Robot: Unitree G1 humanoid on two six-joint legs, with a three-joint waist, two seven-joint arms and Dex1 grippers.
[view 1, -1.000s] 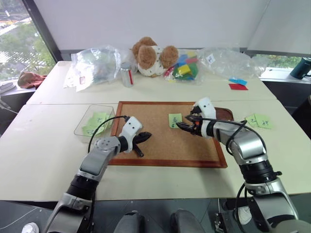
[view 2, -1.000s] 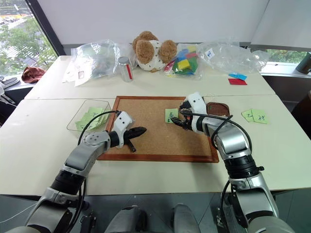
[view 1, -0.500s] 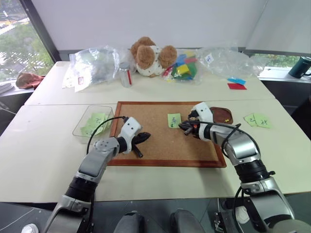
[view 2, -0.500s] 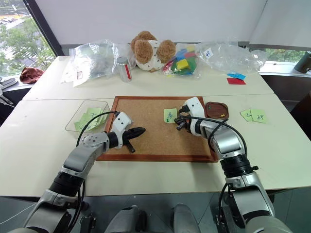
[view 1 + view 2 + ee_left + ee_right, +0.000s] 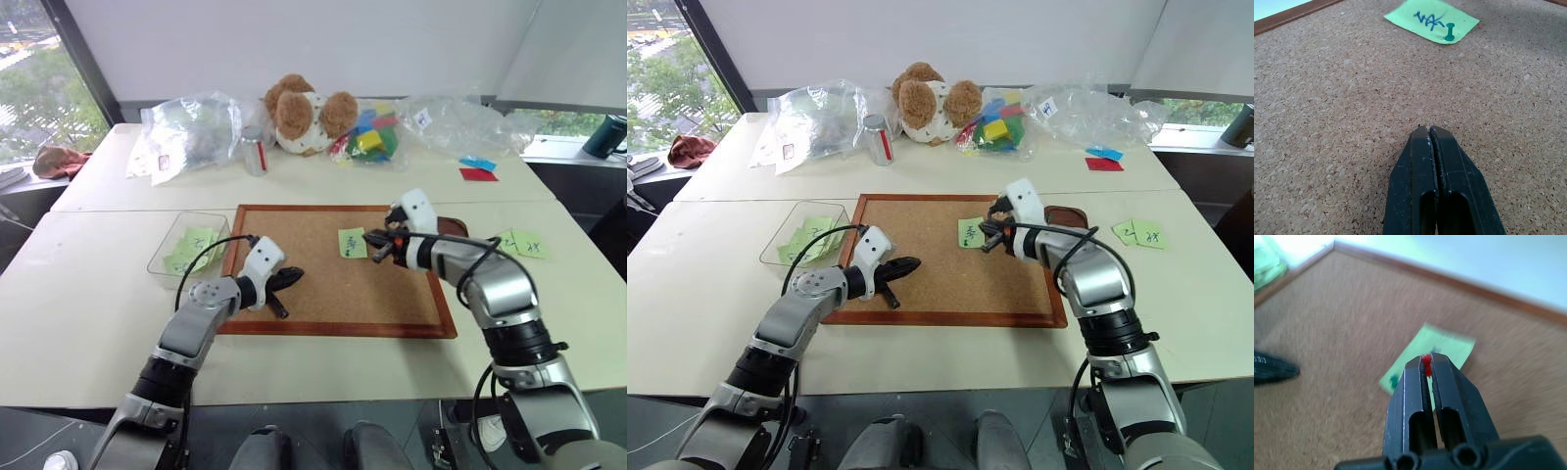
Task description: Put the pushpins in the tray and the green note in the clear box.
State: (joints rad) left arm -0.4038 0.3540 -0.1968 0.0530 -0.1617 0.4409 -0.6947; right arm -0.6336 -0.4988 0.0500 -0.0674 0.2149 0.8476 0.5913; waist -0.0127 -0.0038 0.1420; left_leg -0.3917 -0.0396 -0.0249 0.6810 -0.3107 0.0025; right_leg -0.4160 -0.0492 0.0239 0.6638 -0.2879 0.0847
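Clamped on a red pushpin (image 5: 1426,359), right gripper (image 5: 989,234) above green note (image 5: 352,242) mid-corkboard (image 5: 294,245); left gripper (image 5: 1433,131) shut empty nearby. Next, probably: carry pin right to tray (image 5: 1065,215), then pull green pushpin (image 5: 1450,32). Blue scribble on note, unreadable.

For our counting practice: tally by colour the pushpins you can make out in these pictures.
Red pushpin: 1, pinched in the right jaws
Green pushpin: 1, stuck in the green note
Total: 2
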